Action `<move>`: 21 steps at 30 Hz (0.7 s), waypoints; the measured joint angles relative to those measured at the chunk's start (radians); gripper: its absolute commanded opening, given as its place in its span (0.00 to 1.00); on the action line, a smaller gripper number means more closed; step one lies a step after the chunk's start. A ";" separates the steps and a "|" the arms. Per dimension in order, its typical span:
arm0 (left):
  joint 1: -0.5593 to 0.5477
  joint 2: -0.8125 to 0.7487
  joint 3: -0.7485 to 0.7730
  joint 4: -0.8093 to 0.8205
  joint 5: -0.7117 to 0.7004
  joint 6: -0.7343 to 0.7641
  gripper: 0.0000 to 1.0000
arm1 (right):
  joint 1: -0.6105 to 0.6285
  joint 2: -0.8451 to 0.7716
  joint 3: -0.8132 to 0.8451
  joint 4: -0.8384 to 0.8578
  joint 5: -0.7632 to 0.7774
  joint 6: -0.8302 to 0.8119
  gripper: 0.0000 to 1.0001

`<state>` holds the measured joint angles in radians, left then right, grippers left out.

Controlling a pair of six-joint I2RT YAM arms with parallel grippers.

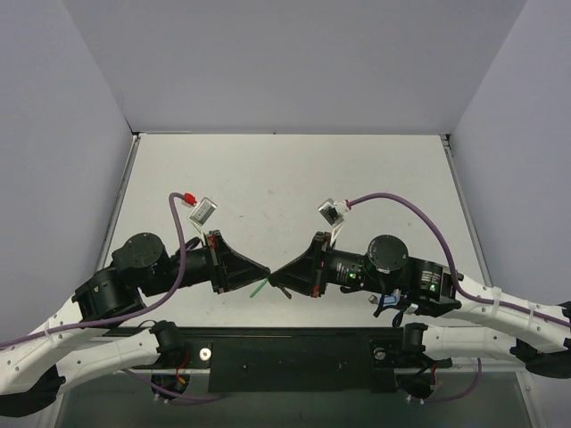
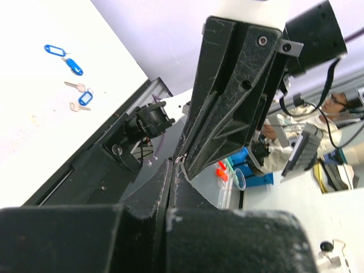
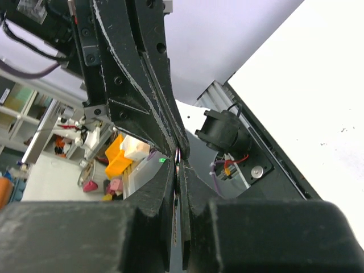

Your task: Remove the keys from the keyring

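My two grippers meet tip to tip high above the table. The left gripper [image 1: 265,270] is shut, and a thin silvery bit of the keyring [image 2: 181,157] shows at its fingertips [image 2: 172,164]. The right gripper [image 1: 277,275] is shut on a thin metal strip, seemingly the silver key [image 3: 180,154], seen edge-on between its jaws [image 3: 181,161]. The green plastic piece [image 1: 260,288] hangs just below the meeting tips. The ring itself is too small to make out in the top view.
Blue-tagged keys [image 2: 74,66] lie on the white table; in the top view they show as blue bits [image 1: 388,303] beside the right arm. The black base rail [image 1: 294,352] runs along the near edge. The table's walls stand at left, right and back.
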<state>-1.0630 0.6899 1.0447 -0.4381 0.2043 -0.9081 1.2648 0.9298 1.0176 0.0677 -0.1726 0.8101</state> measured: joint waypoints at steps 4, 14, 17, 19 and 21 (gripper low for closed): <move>0.003 -0.008 -0.022 0.000 -0.072 -0.028 0.00 | 0.000 -0.005 -0.049 0.058 0.065 0.021 0.00; 0.005 -0.026 -0.040 -0.009 -0.195 -0.100 0.00 | 0.000 -0.005 -0.115 0.182 0.158 0.062 0.00; 0.004 -0.035 -0.046 -0.019 -0.223 -0.124 0.00 | 0.000 -0.003 -0.135 0.217 0.169 0.079 0.00; 0.003 -0.038 -0.046 -0.038 -0.241 -0.139 0.00 | 0.000 0.001 -0.143 0.226 0.173 0.085 0.00; 0.002 -0.042 -0.046 -0.057 -0.260 -0.154 0.02 | 0.004 0.010 -0.143 0.227 0.180 0.088 0.00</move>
<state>-1.0615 0.6483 0.9985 -0.4950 -0.0555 -1.0618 1.2690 0.9394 0.8745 0.2943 0.0074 0.8982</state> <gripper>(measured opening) 0.015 0.009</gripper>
